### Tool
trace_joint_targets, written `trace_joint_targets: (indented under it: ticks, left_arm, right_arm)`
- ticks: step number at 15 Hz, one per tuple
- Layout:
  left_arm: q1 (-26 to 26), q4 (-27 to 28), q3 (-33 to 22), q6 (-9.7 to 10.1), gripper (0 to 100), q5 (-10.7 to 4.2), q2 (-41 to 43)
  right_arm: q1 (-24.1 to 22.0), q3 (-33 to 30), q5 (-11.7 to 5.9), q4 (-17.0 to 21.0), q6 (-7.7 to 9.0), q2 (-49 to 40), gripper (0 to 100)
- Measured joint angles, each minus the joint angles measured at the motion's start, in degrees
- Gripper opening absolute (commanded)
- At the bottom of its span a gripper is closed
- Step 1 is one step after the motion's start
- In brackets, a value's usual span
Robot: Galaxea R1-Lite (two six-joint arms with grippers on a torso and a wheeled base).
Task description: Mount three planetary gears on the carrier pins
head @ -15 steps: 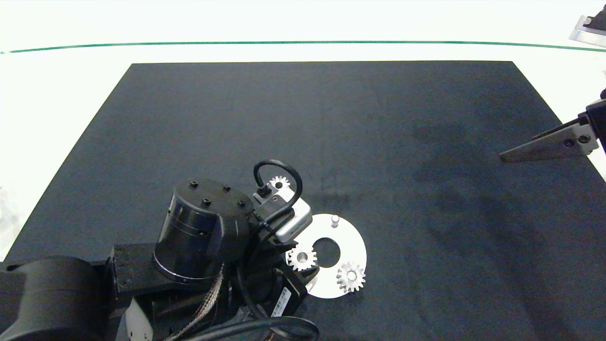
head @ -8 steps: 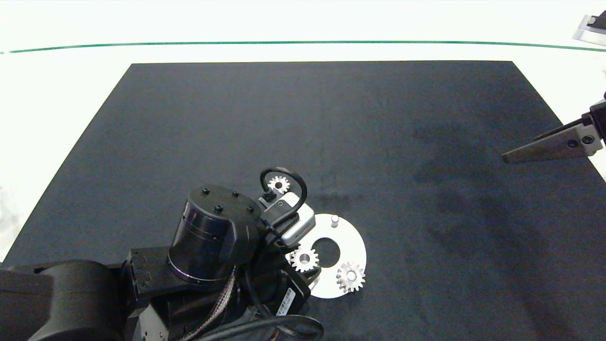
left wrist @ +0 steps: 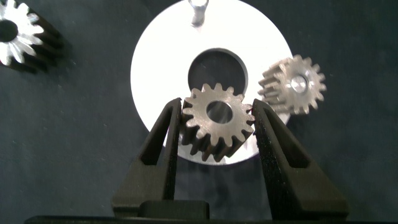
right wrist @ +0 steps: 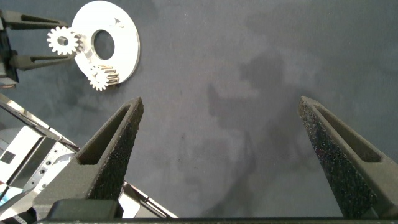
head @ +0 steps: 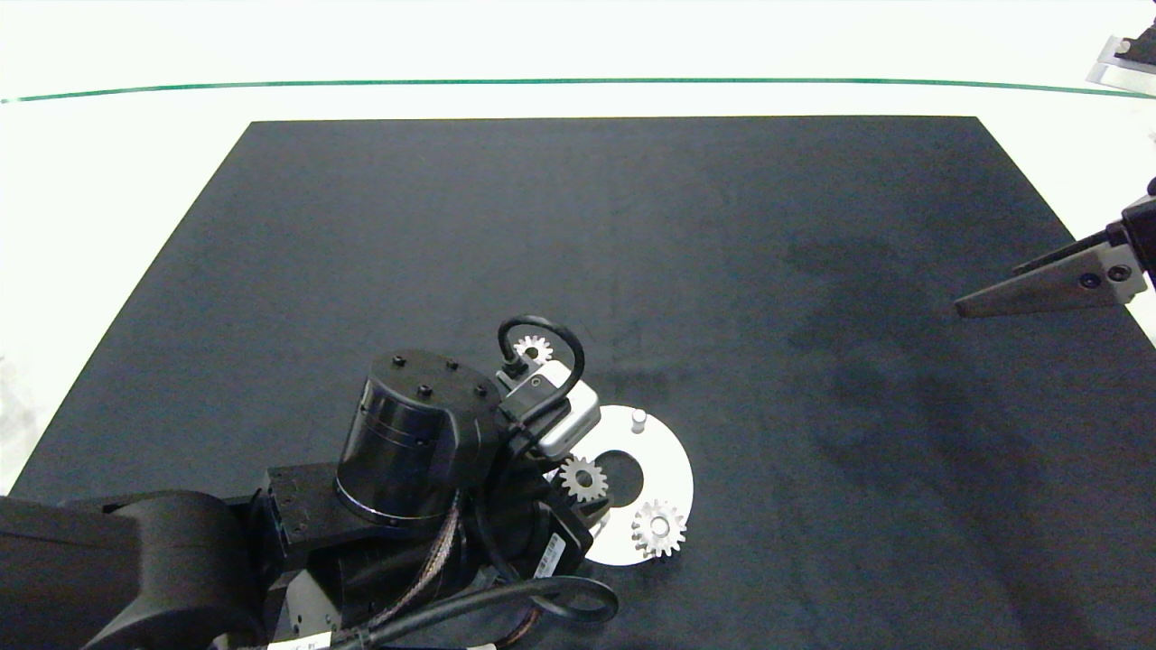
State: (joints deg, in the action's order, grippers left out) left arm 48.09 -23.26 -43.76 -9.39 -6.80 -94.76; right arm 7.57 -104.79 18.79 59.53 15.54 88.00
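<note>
My left gripper (left wrist: 217,111) is shut on a silver planetary gear (left wrist: 217,121), held flat over the white disc (left wrist: 158,62) beside its central hole. In the head view this gear (head: 583,478) shows just past the left wrist, which hides the fingers. A second gear (head: 658,528) sits at the disc's near rim, its bore filled by a carrier pin (left wrist: 299,79). One bare carrier pin (head: 638,418) stands on the far side of the disc (head: 673,469). A third gear (head: 533,349) lies loose on the mat behind the left wrist. My right gripper (right wrist: 227,155) hangs open at the far right.
A black mat (head: 632,253) covers the white table, with wide bare mat between the disc and the right gripper (head: 962,309). The left arm's bulky wrist and cable (head: 542,329) hang over the disc's left side.
The left arm has crept right and the held gear has moved inward toward the disc's central hole. The disc's near part, with the mounted gear, has shifted slightly left. The right gripper barely moved.
</note>
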Motion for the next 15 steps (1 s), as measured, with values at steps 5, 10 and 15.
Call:
trace_joint_targets:
  ticks: [5,10,15]
  left_arm:
    - [-2.28,0.33,-1.18,-1.38,22,-0.11,1.27]
    - [-2.58,0.68,-2.15,-1.52,22,-0.05,3.36]
    - [-2.61,0.55,0.46,-1.55,22,-0.11,3.78]
  right_arm:
    - [0.13,0.02,0.78,-0.02,0.07,0.04,100]
    - [0.3,-0.06,0.78,0.0,0.09,0.04,100]
    - [0.23,-0.06,0.76,-0.02,0.11,0.04,100]
